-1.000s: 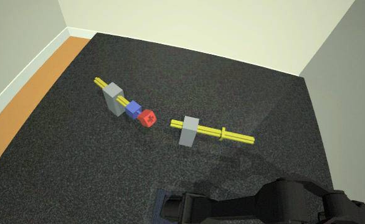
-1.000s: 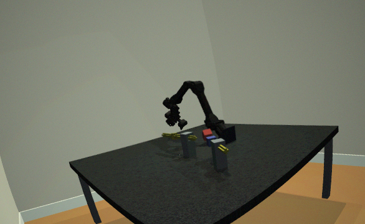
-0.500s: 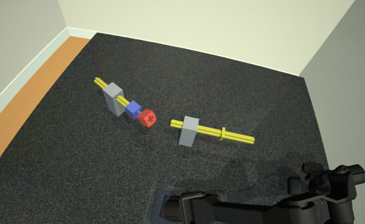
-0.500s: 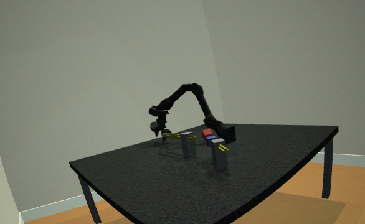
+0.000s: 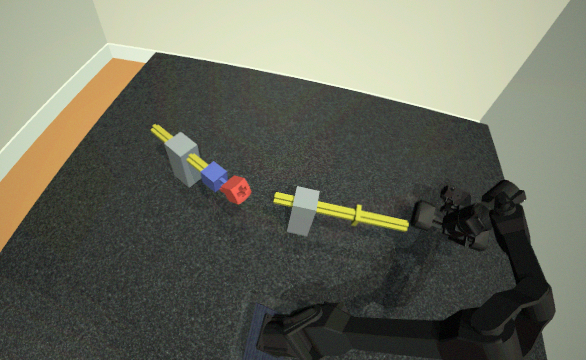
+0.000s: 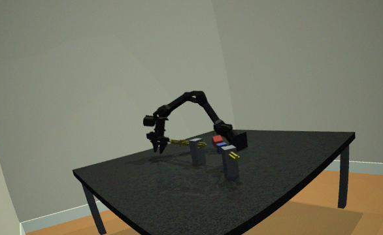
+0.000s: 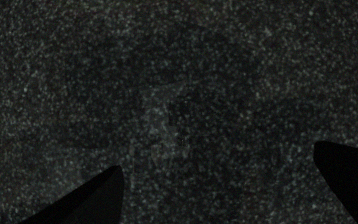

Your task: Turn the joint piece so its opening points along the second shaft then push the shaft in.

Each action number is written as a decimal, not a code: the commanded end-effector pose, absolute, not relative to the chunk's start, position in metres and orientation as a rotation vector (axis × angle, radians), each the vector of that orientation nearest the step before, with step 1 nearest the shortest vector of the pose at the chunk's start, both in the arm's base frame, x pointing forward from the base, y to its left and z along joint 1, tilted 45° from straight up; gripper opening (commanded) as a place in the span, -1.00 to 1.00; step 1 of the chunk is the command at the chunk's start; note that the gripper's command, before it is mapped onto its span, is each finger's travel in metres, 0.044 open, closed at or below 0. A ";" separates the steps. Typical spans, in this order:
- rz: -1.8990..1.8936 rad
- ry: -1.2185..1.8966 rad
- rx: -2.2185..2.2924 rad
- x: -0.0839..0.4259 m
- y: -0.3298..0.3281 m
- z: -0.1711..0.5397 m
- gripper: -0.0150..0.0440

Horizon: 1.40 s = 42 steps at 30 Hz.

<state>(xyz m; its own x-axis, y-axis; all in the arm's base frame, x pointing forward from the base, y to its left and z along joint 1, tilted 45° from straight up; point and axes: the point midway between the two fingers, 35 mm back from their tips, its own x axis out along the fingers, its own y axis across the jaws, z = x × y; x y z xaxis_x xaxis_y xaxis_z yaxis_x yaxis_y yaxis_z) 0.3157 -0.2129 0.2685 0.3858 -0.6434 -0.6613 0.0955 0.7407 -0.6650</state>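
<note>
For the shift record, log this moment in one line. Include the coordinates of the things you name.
gripper (image 5: 421, 246) (image 6: 157, 152) (image 7: 220, 163): open, nothing held | place: beyond sliding shaft's (image 5: 335, 210) (image 6: 182, 142) outer end | red joint piece (image 5: 234, 190) (image 6: 217, 141): apart from that shaft | insertion: not done

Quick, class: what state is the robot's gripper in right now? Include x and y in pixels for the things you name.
Gripper (image 5: 465, 220) (image 6: 158, 152) (image 7: 220, 163): open, fingers wide apart, holding nothing.

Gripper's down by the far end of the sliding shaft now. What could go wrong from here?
The open gripper hangs close to the outer end of the sliding shaft; a sideways move might knock it.

The red joint piece sits apart from the shaft's inner end, so poor alignment could make the push jam at its rim.

The wrist view shows neither shaft nor joint piece, so closing now would likely miss.
</note>
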 end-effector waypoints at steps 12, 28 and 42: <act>-0.334 1.261 -0.388 0.357 0.005 0.161 1.00; -0.475 1.270 -0.534 0.250 0.181 0.096 1.00; -0.529 1.162 -0.611 0.202 0.214 0.086 1.00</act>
<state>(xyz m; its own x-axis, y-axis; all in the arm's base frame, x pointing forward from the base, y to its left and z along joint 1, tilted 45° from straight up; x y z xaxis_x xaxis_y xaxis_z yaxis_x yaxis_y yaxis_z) 0.2026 0.2144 0.0854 0.3092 -0.6589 -0.6858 0.0573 0.7327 -0.6781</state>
